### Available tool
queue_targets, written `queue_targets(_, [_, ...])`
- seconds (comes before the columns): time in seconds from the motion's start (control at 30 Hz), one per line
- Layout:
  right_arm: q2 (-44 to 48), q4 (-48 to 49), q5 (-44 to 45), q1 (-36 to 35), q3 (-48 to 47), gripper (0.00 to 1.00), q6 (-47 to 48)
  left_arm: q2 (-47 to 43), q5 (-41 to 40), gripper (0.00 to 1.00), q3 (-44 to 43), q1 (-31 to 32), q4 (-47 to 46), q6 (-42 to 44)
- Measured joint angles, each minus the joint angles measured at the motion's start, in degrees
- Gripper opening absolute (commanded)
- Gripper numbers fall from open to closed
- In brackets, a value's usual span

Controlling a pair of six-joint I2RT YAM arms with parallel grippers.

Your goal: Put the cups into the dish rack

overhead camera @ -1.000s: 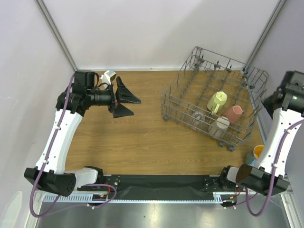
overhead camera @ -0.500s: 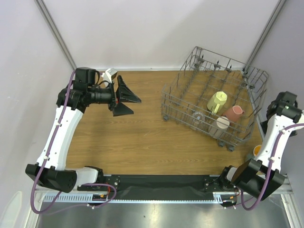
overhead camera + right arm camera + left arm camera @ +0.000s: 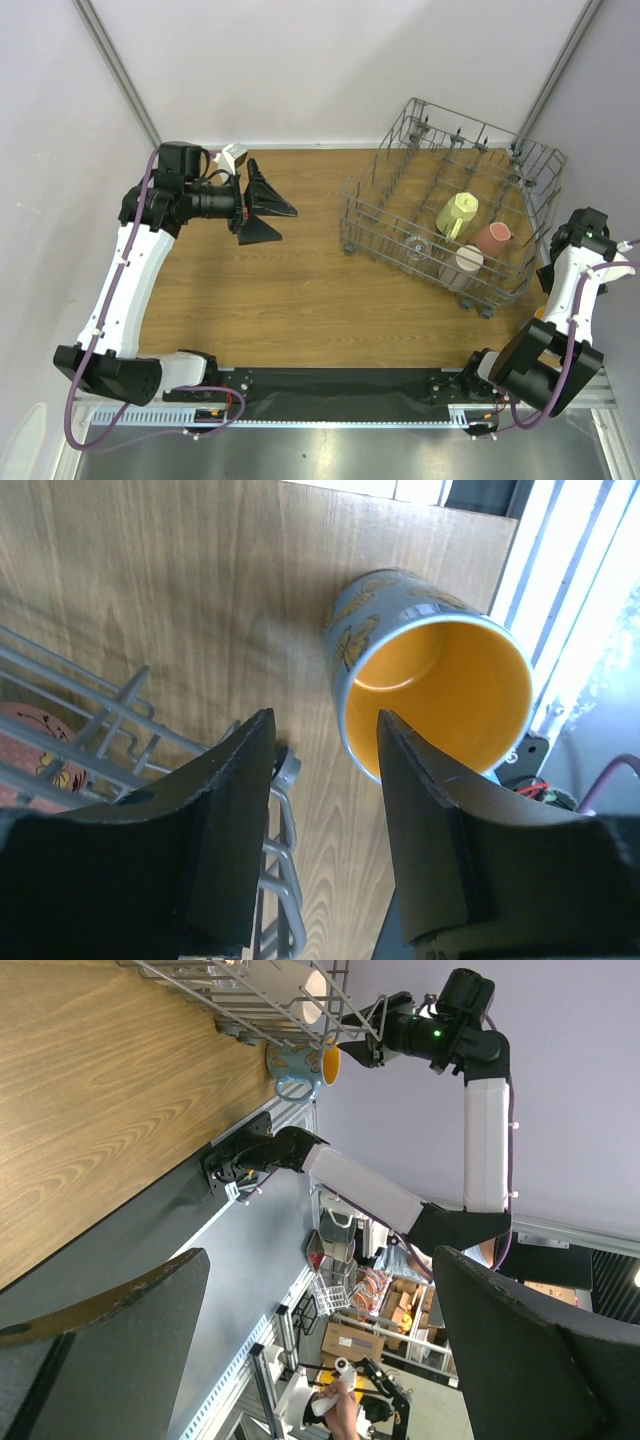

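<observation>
The dish rack [image 3: 400, 205] stands at the back right of the table. It holds a pale yellow mug [image 3: 457, 213], a salmon-pink mug [image 3: 491, 237], a beige cup [image 3: 466, 262] and a small clear glass [image 3: 418, 245]. A blue cup with an orange-yellow inside [image 3: 430, 670] stands upright on the wood by the rack's near right corner; the right arm hides it from above. My right gripper [image 3: 322, 720] is open at its rim, with the cup's wall between the fingers. My left gripper [image 3: 268, 206] hangs wide open and empty at the far left.
A rack wheel [image 3: 285, 765] and wire corner [image 3: 130, 710] lie just left of the right fingers. The table's right edge [image 3: 500, 590] runs close behind the blue cup. The left wrist view also shows the blue cup [image 3: 300, 1060] beside the rack [image 3: 250, 990].
The right arm has dropped from high at the right edge to low beside the rack's near right corner, and its jaws have narrowed a little. The left arm has barely moved.
</observation>
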State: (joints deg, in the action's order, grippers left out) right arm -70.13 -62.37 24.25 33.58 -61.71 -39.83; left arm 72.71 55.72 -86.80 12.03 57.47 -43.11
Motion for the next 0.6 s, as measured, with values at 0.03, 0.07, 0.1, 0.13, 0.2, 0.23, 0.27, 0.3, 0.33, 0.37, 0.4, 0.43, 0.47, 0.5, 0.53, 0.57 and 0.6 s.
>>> queue_targets(0.03, [-0.1, 0.6, -0.2, 0.1, 0.4, 0.49, 0.1, 0.0, 0.0, 1.00, 0.0, 0.0, 0.0, 0.0])
queue_targets(0.07, [-0.2, 1.2, -0.3, 0.2, 0.9, 0.49, 0.4, 0.0, 0.0, 0.99, 0.0, 0.0, 0.0, -0.1])
queue_targets(0.1, [-0.4, 1.6, -0.4, 0.3, 1.2, 0.49, 0.7, 0.0, 0.0, 1.00, 0.0, 0.0, 0.0, -0.2])
queue_targets(0.13, [-0.6, 2.2, -0.6, 0.4, 1.6, 0.49, 0.9, 0.0, 0.0, 1.00, 0.0, 0.0, 0.0, -0.2])
queue_targets(0.2, [-1.3, 3.2, -0.8, 0.7, 2.2, 0.49, 1.1, 0.0, 0.0, 1.00, 0.0, 0.0, 0.0, -0.3])
queue_targets(0.23, [-1.5, 3.9, -0.8, 0.8, 2.6, 0.49, 1.3, 0.0, 0.0, 1.00, 0.0, 0.0, 0.0, -0.3])
queue_targets(0.27, [-1.7, 4.4, -1.0, 1.1, 3.0, 0.49, 1.5, 0.0, 0.0, 1.00, 0.0, 0.0, 0.0, -0.3])
queue_targets(0.3, [-1.8, 4.7, -1.1, 1.3, 3.4, 0.49, 1.5, 0.0, 0.0, 1.00, 0.0, 0.0, 0.0, -0.3])
queue_targets(0.33, [-1.8, 5.2, -1.2, 1.7, 3.9, 0.48, 1.9, 0.0, 0.0, 1.00, 0.0, 0.0, 0.0, -0.3])
queue_targets(0.37, [-1.8, 5.6, -1.2, 2.0, 4.5, 0.47, 2.1, 0.0, 0.0, 1.00, 0.0, 0.0, 0.0, -0.3])
queue_targets(0.4, [-1.8, 5.8, -1.2, 2.3, 4.7, 0.47, 2.1, 0.0, 0.0, 1.00, 0.0, 0.0, 0.0, -0.3])
queue_targets(0.43, [-1.9, 6.0, -1.2, 2.4, 5.0, 0.43, 2.3, 0.0, 0.0, 1.00, 0.0, 0.0, 0.0, -0.3])
queue_targets(0.47, [-2.0, 6.3, -1.2, 2.6, 5.4, 0.42, 2.4, 0.0, 0.0, 1.00, 0.0, -0.1, 0.0, -0.3])
queue_targets(0.5, [-2.1, 6.7, -1.2, 2.6, 5.9, 0.40, 2.4, 0.0, 0.0, 1.00, 0.0, -0.1, 0.0, -0.3])
queue_targets(0.53, [-2.2, 7.1, -1.2, 2.7, 6.4, 0.38, 2.5, 0.0, 0.0, 1.00, 0.0, -0.1, 0.0, -0.3])
queue_targets(0.57, [-2.2, 7.4, -1.2, 2.7, 7.0, 0.38, 2.6, 0.0, 0.0, 1.00, 0.0, -0.1, 0.0, -0.3])
queue_targets(0.6, [-2.2, 7.7, -1.3, 2.7, 7.5, 0.37, 2.6, 0.0, 0.0, 1.00, 0.0, -0.1, 0.0, -0.3])
